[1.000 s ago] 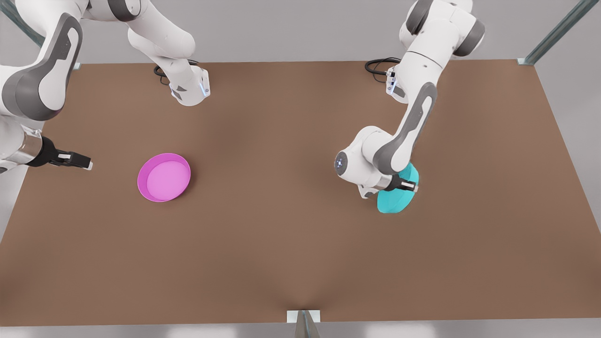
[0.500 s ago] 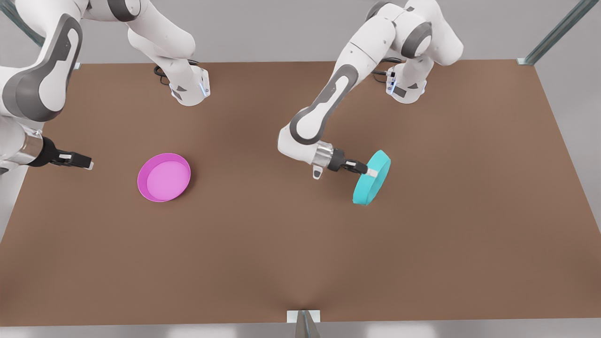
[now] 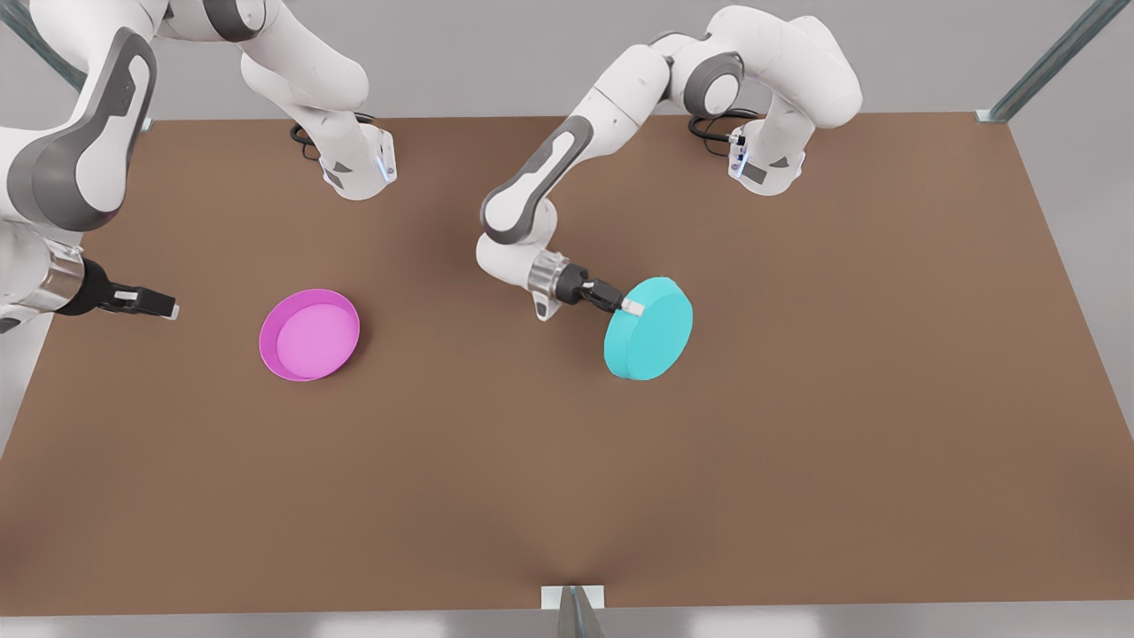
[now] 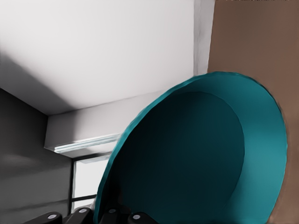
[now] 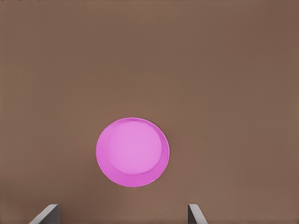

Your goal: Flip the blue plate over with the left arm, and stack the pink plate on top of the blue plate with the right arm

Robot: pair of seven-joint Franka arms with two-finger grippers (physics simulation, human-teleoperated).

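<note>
Left end effector (image 3: 625, 307): clamped on the rim of the blue plate, fingers together on the edge; sits near the middle of the tabletop in the front view, at the end of the arm reaching from the far side on the front view's right.
Blue plate (image 3: 649, 329): held off the tabletop, tilted, flat underside facing the front camera; gripped at the edge nearest the front view's left.
Blue plate, left wrist view (image 4: 196, 154): hollow inner side faces the wrist camera, raised rim visible all around; dark finger mounts meet its near edge.
Right end effector (image 3: 158, 307): at the front view's left edge, pointing toward the pink plate, well apart from it; holds nothing and touches nothing; its fingertips (image 5: 46, 213) stand wide apart in the right wrist view. This arm waits.
Pink plate (image 3: 309, 334): flat on the tabletop, hollow side up, on the front view's left half, well apart from the blue plate.
Pink plate, right wrist view (image 5: 132, 151): seen whole, rim up, lying between and beyond the two fingertips.
Tabletop (image 3: 567, 478): brown, plain surface carrying the pink plate.
</note>
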